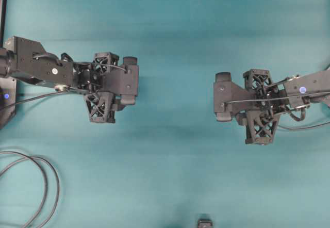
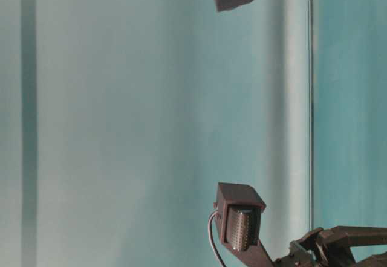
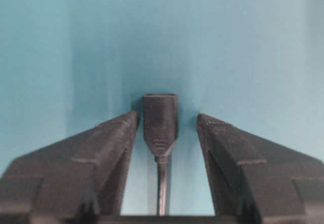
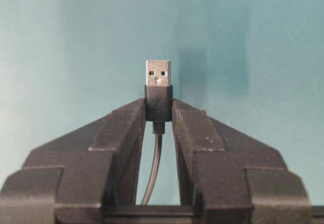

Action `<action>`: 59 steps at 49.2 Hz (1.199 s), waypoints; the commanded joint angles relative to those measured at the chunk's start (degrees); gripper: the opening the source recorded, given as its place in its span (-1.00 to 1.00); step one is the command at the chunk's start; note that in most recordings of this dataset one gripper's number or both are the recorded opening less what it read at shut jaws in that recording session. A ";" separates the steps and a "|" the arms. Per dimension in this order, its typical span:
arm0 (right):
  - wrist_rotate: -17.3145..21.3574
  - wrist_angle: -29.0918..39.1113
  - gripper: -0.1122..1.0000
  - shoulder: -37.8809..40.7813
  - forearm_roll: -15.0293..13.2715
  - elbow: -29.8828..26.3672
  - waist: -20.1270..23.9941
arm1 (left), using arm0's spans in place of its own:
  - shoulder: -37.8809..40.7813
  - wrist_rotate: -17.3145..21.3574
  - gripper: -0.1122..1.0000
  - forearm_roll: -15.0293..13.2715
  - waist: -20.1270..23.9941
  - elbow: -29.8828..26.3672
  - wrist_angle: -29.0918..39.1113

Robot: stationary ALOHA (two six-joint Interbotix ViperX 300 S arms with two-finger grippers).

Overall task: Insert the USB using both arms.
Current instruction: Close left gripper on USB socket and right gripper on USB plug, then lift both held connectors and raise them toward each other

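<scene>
In the right wrist view my right gripper (image 4: 158, 102) is shut on the dark body of the USB plug (image 4: 158, 74). Its silvery metal tip sticks out past the fingertips, and its thin cable (image 4: 154, 168) runs back between the fingers. In the left wrist view the rounded dark socket end (image 3: 160, 117) lies between the fingers of my open left gripper (image 3: 167, 116). It sits close to the left finger (image 3: 109, 148), and a clear gap separates it from the right finger (image 3: 228, 153). From overhead, the left arm (image 1: 103, 81) and right arm (image 1: 247, 104) face each other, hiding the fingers.
A looped grey cable (image 1: 36, 186) lies at the front left of the teal table. A small dark block (image 1: 204, 223) sits at the front edge near the middle. A black base (image 1: 6, 104) stands at the left edge. Teal cloth separates the two arms.
</scene>
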 commanded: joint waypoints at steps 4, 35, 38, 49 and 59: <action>0.00 0.09 -0.47 -2.11 -0.44 -1.41 0.00 | -0.53 0.70 -0.02 0.09 0.35 -0.79 -0.44; 0.00 2.46 -0.47 -6.06 -0.62 -0.97 -0.18 | 0.97 0.70 -0.33 0.18 0.35 -0.79 -0.26; 0.09 2.72 -0.47 -6.15 -0.62 -0.97 -0.18 | 0.79 0.70 -0.33 0.18 0.35 -1.32 0.00; 0.00 7.65 -0.47 -13.01 -3.25 -1.85 -0.88 | -5.45 0.35 -0.33 -0.18 0.35 -4.75 8.35; 0.09 11.69 -0.47 -21.09 -10.72 -3.34 -3.25 | -11.78 -4.83 -0.33 -5.63 1.49 -9.05 22.94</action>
